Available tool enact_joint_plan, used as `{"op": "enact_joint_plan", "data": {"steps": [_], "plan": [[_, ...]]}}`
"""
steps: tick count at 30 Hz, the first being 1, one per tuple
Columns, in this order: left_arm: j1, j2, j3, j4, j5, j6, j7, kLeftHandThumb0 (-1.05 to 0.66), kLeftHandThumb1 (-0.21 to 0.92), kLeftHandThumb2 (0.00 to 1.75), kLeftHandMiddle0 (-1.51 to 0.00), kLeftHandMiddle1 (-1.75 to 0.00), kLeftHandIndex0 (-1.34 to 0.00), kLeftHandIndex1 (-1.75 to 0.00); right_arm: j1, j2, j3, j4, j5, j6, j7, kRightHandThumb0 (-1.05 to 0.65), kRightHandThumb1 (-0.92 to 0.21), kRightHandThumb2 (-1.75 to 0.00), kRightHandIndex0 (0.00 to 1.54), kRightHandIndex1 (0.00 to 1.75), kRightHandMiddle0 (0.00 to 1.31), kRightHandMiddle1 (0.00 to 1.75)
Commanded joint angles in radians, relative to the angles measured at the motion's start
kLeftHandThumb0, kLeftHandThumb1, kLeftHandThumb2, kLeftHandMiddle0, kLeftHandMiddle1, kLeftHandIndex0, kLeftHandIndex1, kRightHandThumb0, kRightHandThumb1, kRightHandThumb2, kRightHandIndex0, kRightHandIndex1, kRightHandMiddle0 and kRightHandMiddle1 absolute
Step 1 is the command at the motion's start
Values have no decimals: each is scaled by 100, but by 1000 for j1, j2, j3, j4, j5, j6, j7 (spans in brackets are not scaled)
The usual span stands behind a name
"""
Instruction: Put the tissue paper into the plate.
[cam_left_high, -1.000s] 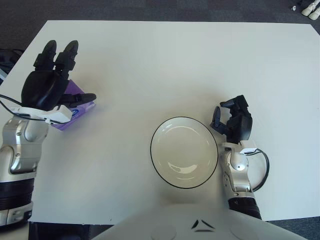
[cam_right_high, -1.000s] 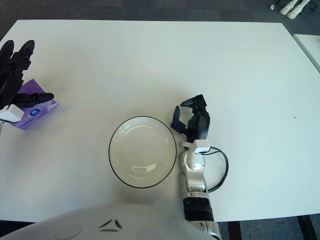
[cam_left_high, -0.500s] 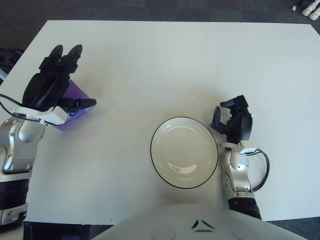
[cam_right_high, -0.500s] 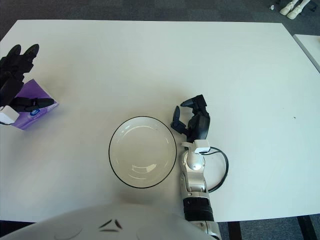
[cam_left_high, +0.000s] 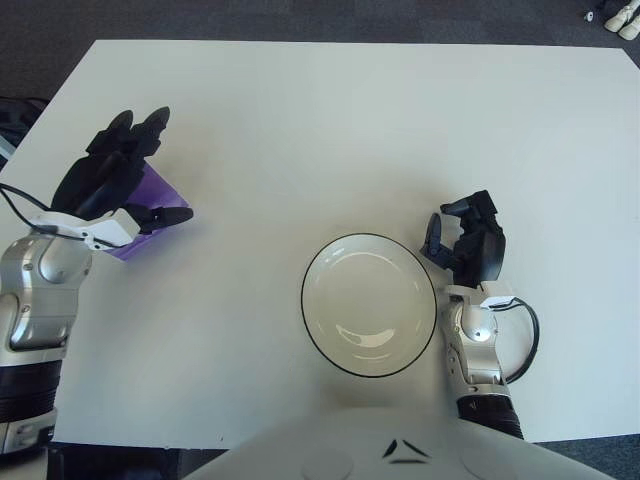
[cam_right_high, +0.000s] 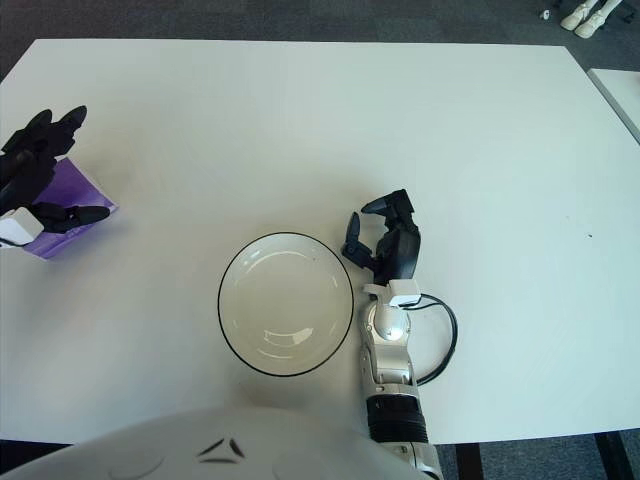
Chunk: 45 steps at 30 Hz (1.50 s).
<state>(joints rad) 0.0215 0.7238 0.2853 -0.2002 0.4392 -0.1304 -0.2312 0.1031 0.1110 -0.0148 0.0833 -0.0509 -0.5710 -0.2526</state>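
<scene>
Left hand: has tilted down over the tissue since a second ago, fingers spread wide, not gripping.
Right hand: idle right of the plate.
Meaning: grasp imminent.

Count on the white rectangular table: one purple tissue pack, frame left; one black-rimmed round white plate, lower centre.
</scene>
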Motion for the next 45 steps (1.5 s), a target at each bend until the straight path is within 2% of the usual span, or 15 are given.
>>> {"op": "enact_joint_plan", "data": {"steps": [1, 19, 21, 22, 23, 26, 29, 45], "plan": [[17, 6, -2, -10, 1, 9, -7, -105, 50, 60, 0, 0, 0, 0, 63, -1, -19, 76, -6, -3, 2, -47, -35, -128, 108, 175, 58, 175], [19, 3, -5, -22, 3, 19, -9, -105, 49, 63, 0, 0, 0, 0, 64, -4, -22, 73, -1, -2, 7, -47, -35, -128, 108, 175, 58, 175], [47, -52, -77, 50, 31, 154, -49, -100, 51, 64, 0, 0, 0, 0, 64, -9, -22, 76, 5, -21, 16, -47, -35, -128, 110, 175, 59, 175], [50, -67, -102, 72, 39, 197, -60, -97, 51, 67, 0, 0, 0, 0, 64, -11, -22, 78, 6, -26, 20, -47, -35, -129, 111, 175, 59, 175], [32, -75, -128, 91, 48, 228, -68, -95, 50, 68, 0, 0, 0, 0, 64, -12, -23, 79, 6, -30, 22, -47, -35, -129, 111, 175, 59, 175], [-25, -73, -172, 134, 58, 251, -65, -93, 50, 71, 0, 0, 0, 0, 64, -14, -25, 82, 3, -34, 23, -47, -34, -129, 112, 175, 59, 175], [-63, -66, -203, 191, 63, 244, -60, -92, 47, 73, 0, 0, 0, 0, 67, -11, -30, 78, -2, -23, 17, -48, -34, -130, 111, 175, 60, 175], [-60, -47, -221, 187, 51, 254, -52, -90, 43, 77, 0, 0, 0, 0, 77, -9, -36, 69, 1, -28, 19, -48, -32, -132, 111, 175, 61, 175]]}}
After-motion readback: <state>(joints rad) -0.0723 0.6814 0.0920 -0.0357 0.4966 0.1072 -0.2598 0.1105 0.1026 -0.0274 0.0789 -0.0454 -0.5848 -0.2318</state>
